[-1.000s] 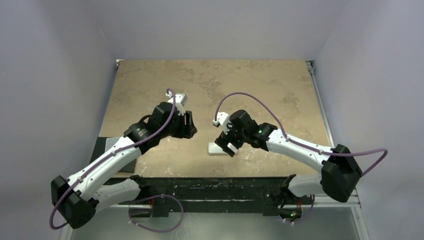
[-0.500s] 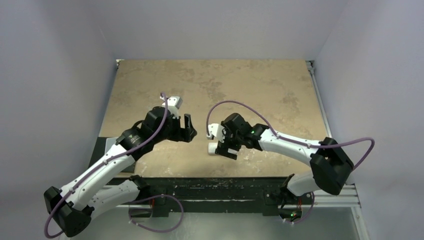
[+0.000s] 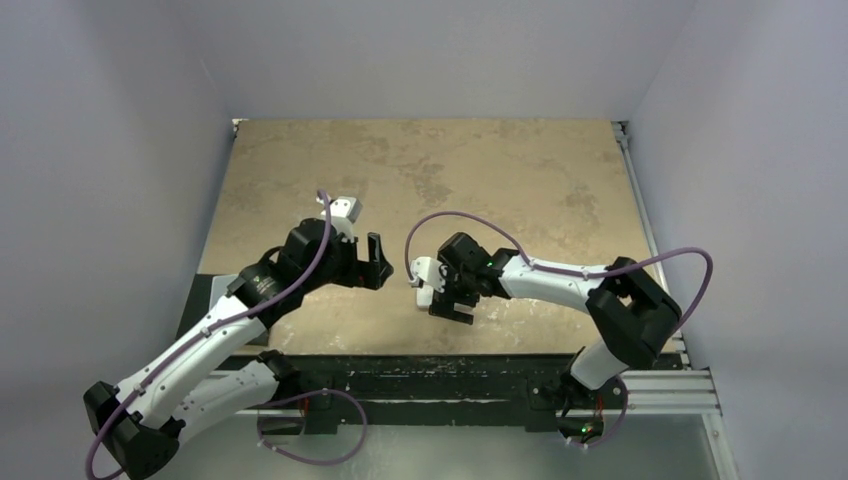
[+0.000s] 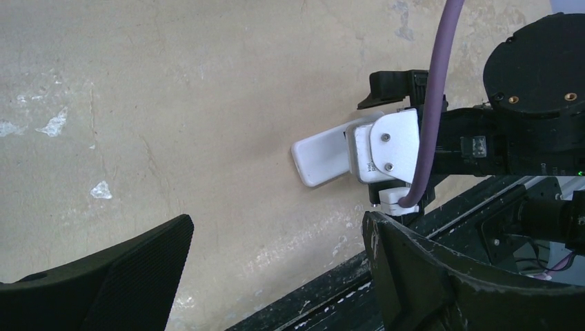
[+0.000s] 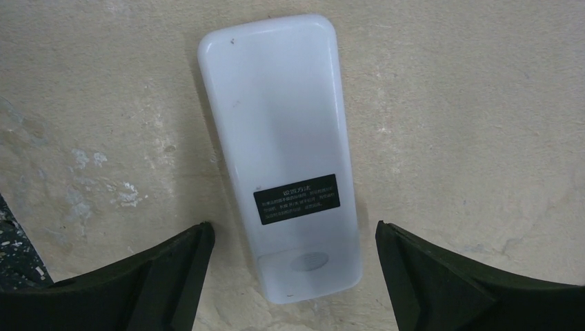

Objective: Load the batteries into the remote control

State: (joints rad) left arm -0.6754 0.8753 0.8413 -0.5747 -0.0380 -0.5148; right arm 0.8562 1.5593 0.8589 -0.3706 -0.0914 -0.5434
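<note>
Remote (image 5: pixel 279 158) nr table (image 3: pixel 500 170) front edge; right pincer (image 5: pixel 293 238) spread astride.

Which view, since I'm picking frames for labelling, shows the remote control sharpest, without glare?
Right wrist: remote control sharp, evenly lit, no glare, soft shadow along its left edge; label print too small to read. Top external: tiny, mostly under the right gripper. Left wrist: clear, but half hidden by that gripper.

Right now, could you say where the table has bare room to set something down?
Bare: the table's far half, beyond the left gripper and right gripper. Crowded: front middle, where the right one hangs over the remote control.
</note>
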